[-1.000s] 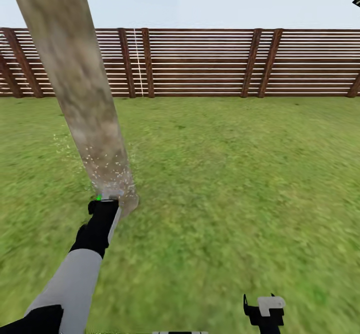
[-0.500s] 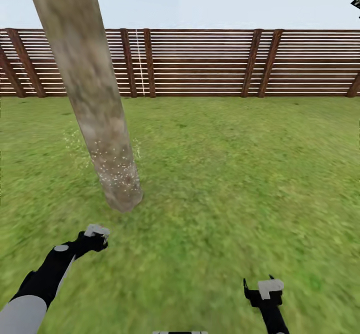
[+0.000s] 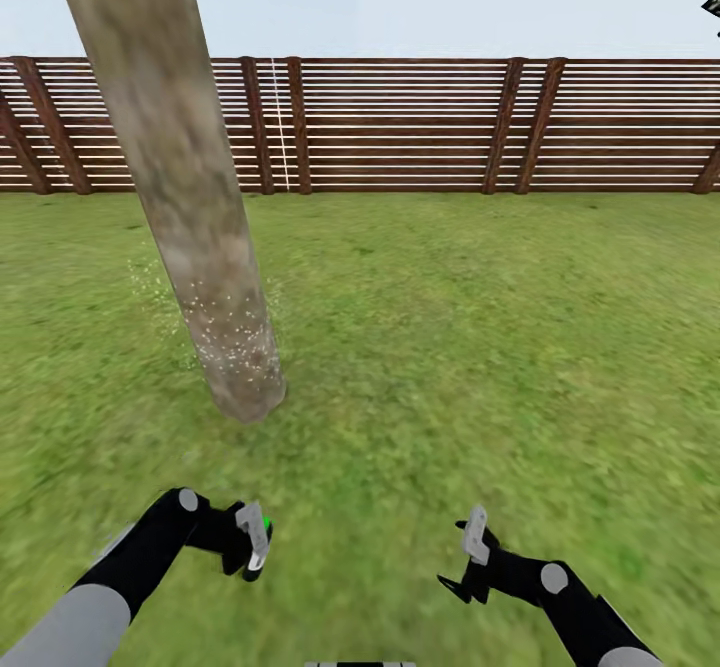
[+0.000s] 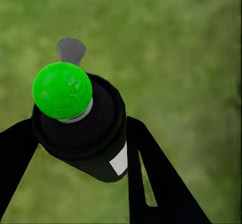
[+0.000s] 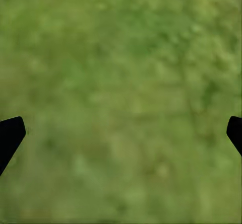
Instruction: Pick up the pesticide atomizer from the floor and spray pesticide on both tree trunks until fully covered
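A thick mottled grey-brown tree trunk (image 3: 170,167) rises at the left of the head view, its base in the grass floor (image 3: 450,347). Fine white pesticide specks (image 3: 228,332) dot its lower part and the grass beside it. My left gripper (image 3: 250,549) is low and near me, in front of the trunk's base and apart from it. It is shut on the pesticide atomizer (image 4: 88,138), a black bottle with a green cap (image 4: 62,89); the green spot (image 3: 266,525) also shows in the head view. My right gripper (image 3: 462,562) hangs open over bare grass, its fingertips (image 5: 10,136) wide apart.
A brown slatted wooden fence (image 3: 400,127) closes off the far side of the lawn. Open grass stretches to the right of the trunk and between my arms. A small dark shape (image 3: 712,2) sits at the top right corner.
My left arm has pulled back from the trunk's base to a low spot near me, still holding the atomizer. My right arm has swung up and inward. The view shifted slightly at first.
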